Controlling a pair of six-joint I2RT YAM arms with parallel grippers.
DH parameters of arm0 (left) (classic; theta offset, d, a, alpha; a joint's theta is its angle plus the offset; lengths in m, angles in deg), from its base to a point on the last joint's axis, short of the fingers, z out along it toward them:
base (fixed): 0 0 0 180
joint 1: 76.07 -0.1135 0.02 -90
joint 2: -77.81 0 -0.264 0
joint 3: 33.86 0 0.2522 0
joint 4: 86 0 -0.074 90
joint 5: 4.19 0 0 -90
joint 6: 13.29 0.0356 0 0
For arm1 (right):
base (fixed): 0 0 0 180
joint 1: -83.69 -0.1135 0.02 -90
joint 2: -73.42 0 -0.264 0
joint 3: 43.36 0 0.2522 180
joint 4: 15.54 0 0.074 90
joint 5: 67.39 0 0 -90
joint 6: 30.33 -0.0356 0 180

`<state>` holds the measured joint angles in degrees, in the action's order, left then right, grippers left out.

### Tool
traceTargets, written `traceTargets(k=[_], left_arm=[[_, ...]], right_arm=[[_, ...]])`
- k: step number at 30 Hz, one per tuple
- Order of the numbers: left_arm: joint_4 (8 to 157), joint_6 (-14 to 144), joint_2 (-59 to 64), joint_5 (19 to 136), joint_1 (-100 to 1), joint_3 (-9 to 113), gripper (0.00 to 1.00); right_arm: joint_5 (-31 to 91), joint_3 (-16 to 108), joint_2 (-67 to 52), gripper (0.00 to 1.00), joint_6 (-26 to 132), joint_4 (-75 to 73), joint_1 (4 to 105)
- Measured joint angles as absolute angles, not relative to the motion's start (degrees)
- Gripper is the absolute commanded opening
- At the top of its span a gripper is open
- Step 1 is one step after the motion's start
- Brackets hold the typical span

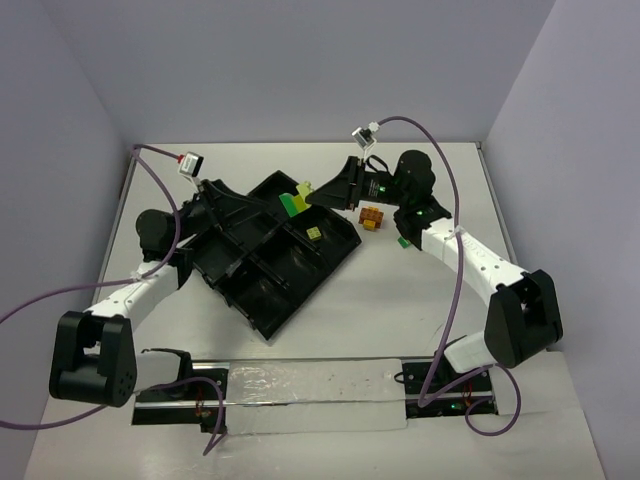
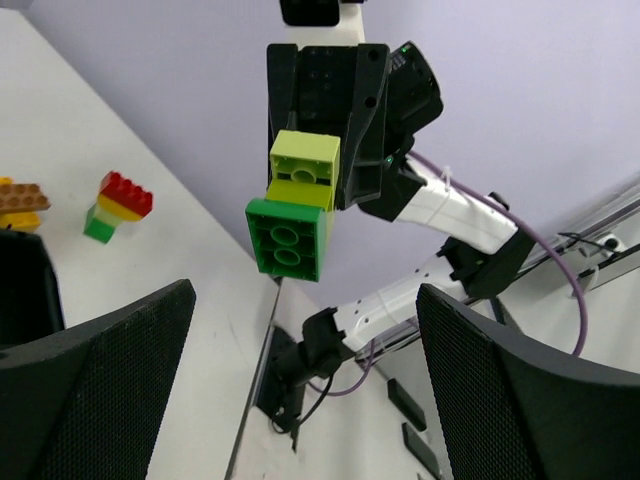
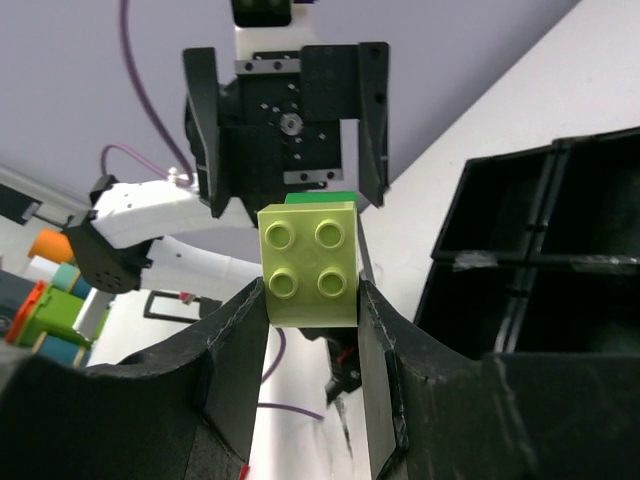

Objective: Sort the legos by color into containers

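While the right end effector (image 3: pixel 308 312) pinches a pale yellow-green brick (image 3: pixel 308 265), a green brick (image 2: pixel 288 238) is stuck to it. Both are up in the air over the far edge of the black tray (image 1: pixel 270 310). The left end effector (image 2: pixel 305 300) faces them, wide open and holding nothing. I think it must grab the green one next and pull the two apart.

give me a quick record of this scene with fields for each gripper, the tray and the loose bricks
right gripper: shut on pale yellow-green brick, with a green brick stuck to it, held in the air
left gripper: open, empty, facing the held bricks
tray: black, skewed; one yellow brick in a compartment
loose on table: orange bricks; red-yellow-green stack
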<state>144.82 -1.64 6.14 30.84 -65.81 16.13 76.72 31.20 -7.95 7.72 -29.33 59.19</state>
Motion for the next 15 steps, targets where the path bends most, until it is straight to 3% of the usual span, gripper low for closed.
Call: traceTargets(k=[10,15], left_arm=[[148.3,-3.9,4.2,31.9,-63.2,17.2,0.99],[148.2,-3.8,4.2,32.0,-62.7,18.3,0.93]], right_arm=[[74.8,31.6,-9.5,0.00,4.5,-32.7,56.0],[74.6,32.2,-10.7,0.00,4.2,-32.7,55.1]])
